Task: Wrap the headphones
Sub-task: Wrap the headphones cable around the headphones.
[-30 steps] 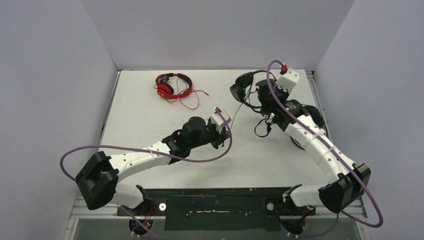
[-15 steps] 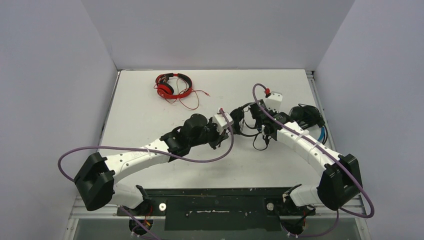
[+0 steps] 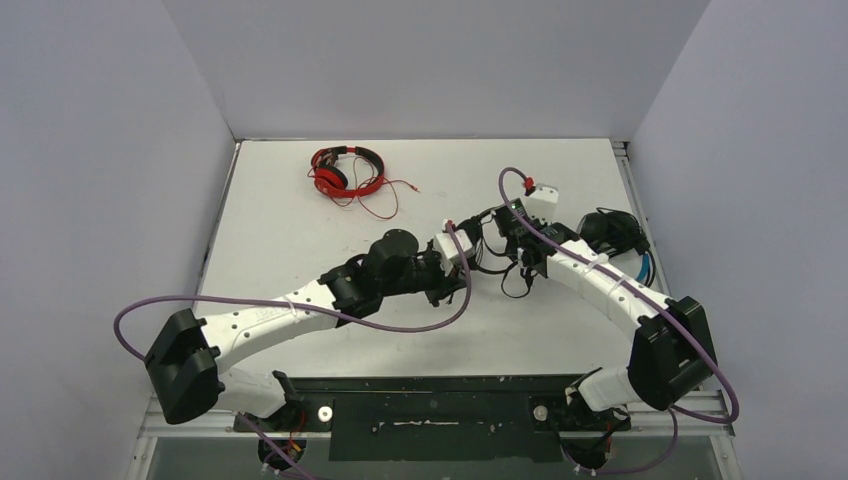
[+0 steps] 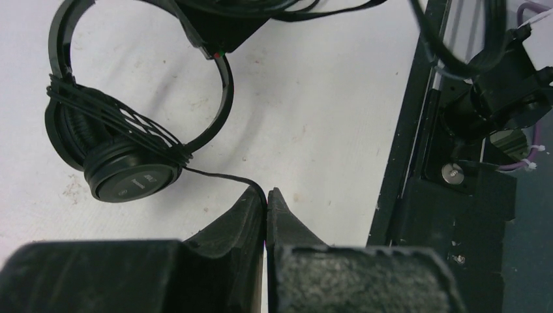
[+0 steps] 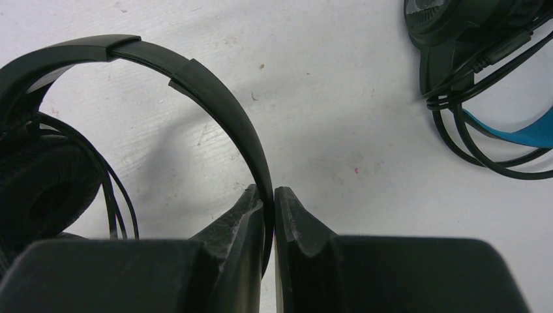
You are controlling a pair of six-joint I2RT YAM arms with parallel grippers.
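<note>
The white table (image 3: 280, 230) is occupied near its middle by the all-black headphones (image 4: 127, 176), with cord wound around one earcup. The blue-banded headphones (image 3: 612, 232) are seen to their right, and the red headphones (image 3: 345, 170) well apart at far left. Their headband (image 5: 215, 98) is pinched by the right gripper (image 5: 269, 195), and their thin cable (image 4: 222, 177) is clamped in the left gripper (image 4: 266, 195).
</note>
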